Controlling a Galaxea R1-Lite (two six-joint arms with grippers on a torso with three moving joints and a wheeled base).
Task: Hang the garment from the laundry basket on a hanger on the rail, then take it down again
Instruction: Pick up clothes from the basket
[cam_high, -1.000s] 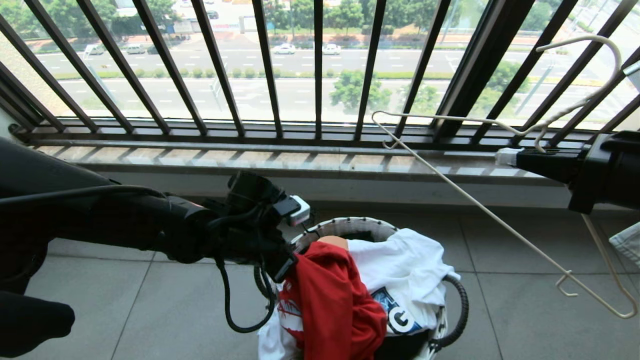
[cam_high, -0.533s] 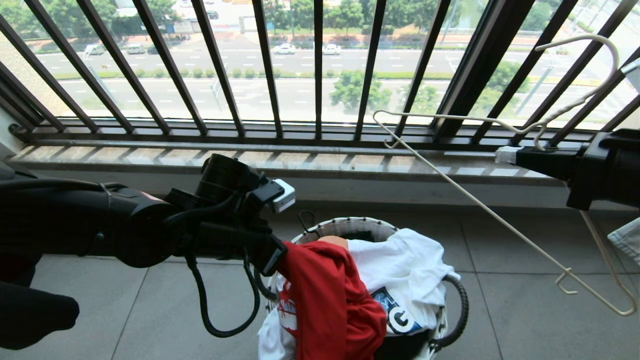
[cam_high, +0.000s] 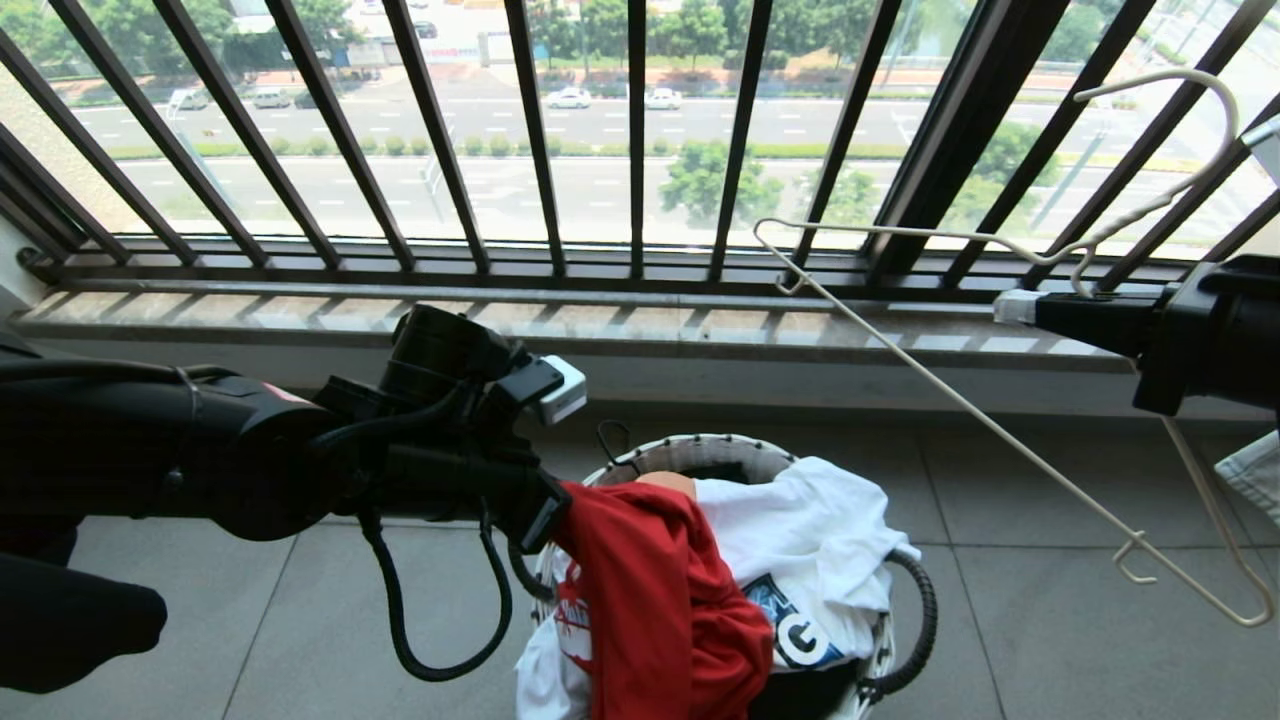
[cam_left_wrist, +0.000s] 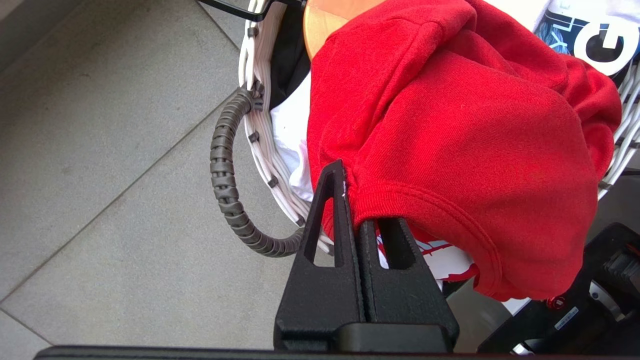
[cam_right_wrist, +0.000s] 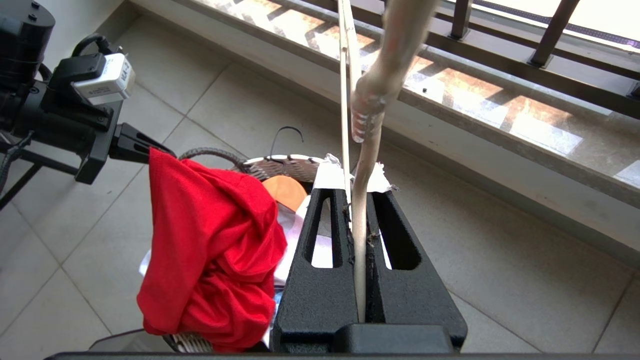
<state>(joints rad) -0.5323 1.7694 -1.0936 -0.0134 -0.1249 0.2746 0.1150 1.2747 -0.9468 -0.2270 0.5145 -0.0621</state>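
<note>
Left wrist view: left gripper (cam_left_wrist: 356, 200) pinching garment (cam_left_wrist: 450, 125) hem

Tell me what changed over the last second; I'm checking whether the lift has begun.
The left claw, shut on the red T-shirt, rose and drew back toward the robot's left, pulling the shirt's gripped edge up while most of it remains draped on the laundry basket. The right claw kept its grip on the wire hanger, barely shifting. The white T-shirt stayed put.
</note>
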